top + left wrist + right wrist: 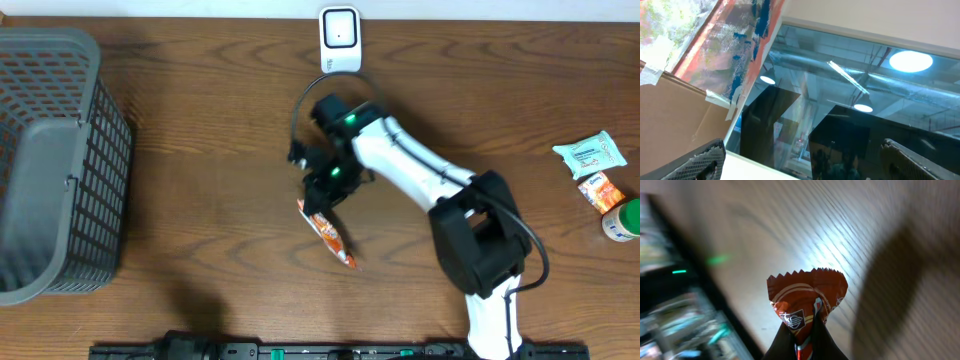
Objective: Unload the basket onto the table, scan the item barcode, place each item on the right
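The basket (50, 160) sits at the left end of the tabletop (200, 120). The scanner (340, 40) stands midway along the far edge. In front of it, near the centre, the right gripper (322, 198) pinches the far end of the snack packet (330, 232). A pouch (590, 152), a small pack (601, 190) and a bottle (622, 220) cluster at the right edge.

Wood, foil and plastic
The table (200, 200) is dark grained wood with a low sheen; the packet (330, 235) is glossy crinkled foil; the basket (60, 160) matt grey plastic mesh; the scanner (340, 40) smooth white plastic.
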You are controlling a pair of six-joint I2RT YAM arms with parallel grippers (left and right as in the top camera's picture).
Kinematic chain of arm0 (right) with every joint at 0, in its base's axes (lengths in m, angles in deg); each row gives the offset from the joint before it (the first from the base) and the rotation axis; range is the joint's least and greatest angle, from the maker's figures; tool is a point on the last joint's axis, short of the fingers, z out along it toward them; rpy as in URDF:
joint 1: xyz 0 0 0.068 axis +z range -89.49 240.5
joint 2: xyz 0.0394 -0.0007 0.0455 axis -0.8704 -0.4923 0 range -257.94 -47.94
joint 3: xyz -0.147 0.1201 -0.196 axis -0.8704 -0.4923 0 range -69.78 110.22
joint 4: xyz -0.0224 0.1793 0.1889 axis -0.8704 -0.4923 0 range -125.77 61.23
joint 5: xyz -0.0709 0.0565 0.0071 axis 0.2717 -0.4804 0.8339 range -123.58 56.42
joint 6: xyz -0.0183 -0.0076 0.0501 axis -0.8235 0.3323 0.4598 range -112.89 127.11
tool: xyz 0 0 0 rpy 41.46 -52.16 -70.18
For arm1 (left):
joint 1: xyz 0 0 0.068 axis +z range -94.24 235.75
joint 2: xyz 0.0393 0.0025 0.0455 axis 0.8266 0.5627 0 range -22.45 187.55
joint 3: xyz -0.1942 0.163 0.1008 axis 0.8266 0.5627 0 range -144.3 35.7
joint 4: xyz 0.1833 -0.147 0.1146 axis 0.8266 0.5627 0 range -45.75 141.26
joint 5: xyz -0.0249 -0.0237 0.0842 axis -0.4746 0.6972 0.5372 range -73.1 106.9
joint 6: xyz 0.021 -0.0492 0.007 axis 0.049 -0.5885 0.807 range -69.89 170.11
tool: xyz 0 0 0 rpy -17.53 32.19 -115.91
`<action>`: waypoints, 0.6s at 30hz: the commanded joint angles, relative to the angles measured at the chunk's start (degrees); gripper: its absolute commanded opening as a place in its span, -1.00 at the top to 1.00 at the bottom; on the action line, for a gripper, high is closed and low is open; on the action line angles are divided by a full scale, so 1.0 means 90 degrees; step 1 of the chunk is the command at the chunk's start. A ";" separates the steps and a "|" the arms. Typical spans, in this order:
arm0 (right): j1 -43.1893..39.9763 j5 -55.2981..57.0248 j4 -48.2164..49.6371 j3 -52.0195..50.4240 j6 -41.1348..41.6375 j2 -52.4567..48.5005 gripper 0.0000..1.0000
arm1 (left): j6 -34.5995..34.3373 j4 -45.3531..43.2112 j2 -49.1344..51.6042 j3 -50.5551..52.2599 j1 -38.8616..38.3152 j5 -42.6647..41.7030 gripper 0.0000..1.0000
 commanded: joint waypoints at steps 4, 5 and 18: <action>-0.0517 -0.2657 0.0083 -0.0049 -0.1413 -0.0738 0.98 | -0.0058 -0.0032 -0.0051 0.0005 0.0024 0.0039 -0.96; -0.0561 -0.2941 0.0109 -0.0049 -0.1428 -0.0862 0.98 | -0.0058 -0.0032 -0.0051 0.0005 0.0024 0.0039 -0.95; -0.0799 -0.3633 0.0202 -0.0049 -0.1508 -0.1566 0.29 | -0.0058 -0.0027 -0.0051 0.0007 0.0024 0.0039 -0.96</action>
